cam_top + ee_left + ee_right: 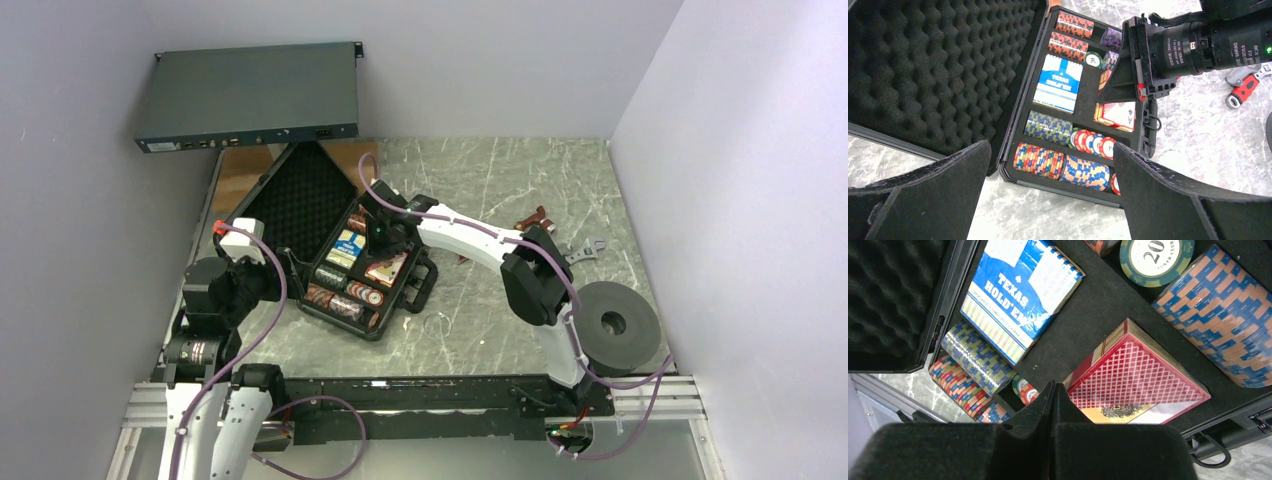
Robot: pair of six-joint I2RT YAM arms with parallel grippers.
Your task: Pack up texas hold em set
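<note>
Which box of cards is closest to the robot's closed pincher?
The red card box: it sits right beside the shut right gripper. The blue Texas Hold'em box lies farther, nearer the foam lid.

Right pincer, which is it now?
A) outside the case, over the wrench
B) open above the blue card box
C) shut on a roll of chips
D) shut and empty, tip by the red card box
D: in the right wrist view the right pincer has its fingers pressed together with nothing between them, tip right beside the red card box.
</note>
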